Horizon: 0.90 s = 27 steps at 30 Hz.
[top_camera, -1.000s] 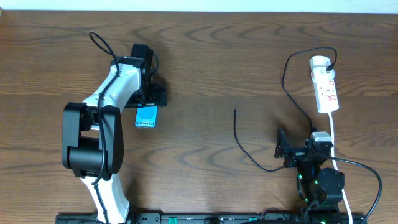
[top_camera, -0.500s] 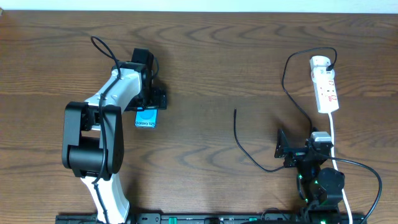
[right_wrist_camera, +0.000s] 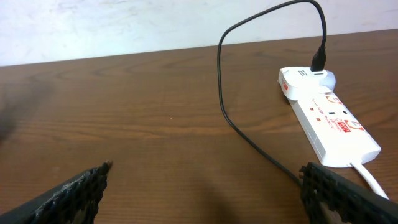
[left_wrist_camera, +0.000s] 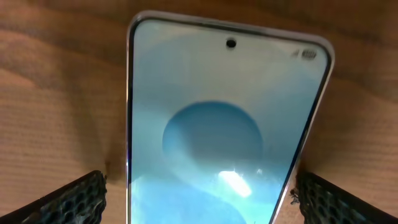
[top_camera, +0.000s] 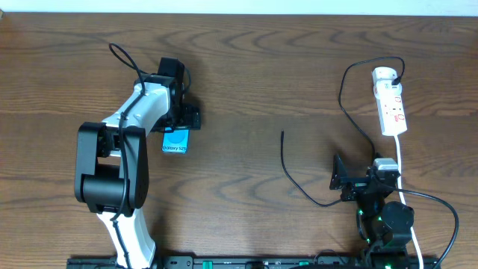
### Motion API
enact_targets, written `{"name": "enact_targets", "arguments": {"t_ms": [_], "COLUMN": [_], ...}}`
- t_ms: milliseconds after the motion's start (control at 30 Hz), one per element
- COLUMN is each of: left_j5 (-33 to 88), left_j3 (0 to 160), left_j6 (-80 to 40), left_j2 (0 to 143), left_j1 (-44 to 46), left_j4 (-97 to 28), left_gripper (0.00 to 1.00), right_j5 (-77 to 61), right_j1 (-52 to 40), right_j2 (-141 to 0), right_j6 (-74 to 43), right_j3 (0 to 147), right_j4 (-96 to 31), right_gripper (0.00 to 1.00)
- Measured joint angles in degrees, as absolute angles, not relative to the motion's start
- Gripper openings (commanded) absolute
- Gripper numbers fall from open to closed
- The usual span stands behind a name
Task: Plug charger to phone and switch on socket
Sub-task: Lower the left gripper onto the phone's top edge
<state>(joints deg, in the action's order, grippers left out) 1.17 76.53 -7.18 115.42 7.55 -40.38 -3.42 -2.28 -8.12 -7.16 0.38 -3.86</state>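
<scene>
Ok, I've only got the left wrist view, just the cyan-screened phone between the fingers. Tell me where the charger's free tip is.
Observer: The thin black charger cable ends loose on the wooden table, well to the right of the cyan-screened phone, touching neither it nor a gripper.
Operator: Give me its other end.
Observer: Its black plug sits in the white charger adapter on the white power strip.
Operator: Report the right gripper.
Observer: The right gripper is open and empty, facing the strip.
</scene>
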Motion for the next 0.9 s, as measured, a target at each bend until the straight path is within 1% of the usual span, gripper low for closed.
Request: {"name": "enact_targets", "arguments": {"t_ms": [267,900], "left_j5": [1.17,1.19], "left_j3": [76.53,76.53], "left_j6": [-6.94,-5.87], "left_j2": [115.42,115.42], "left_j1": [7.55,7.55], "left_j4": [-39.09,-40.49], "left_gripper": [0.98,0.98], "right_j5": [-3.42,-3.42], "right_j1": [-2.28,-2.28], "right_j2": [-8.12,-8.12], "right_j6": [-7.16,-7.16], "right_j3": [0.38,0.38], "right_j4": [-3.86,-3.86], "right_gripper": [0.99,0.99]}}
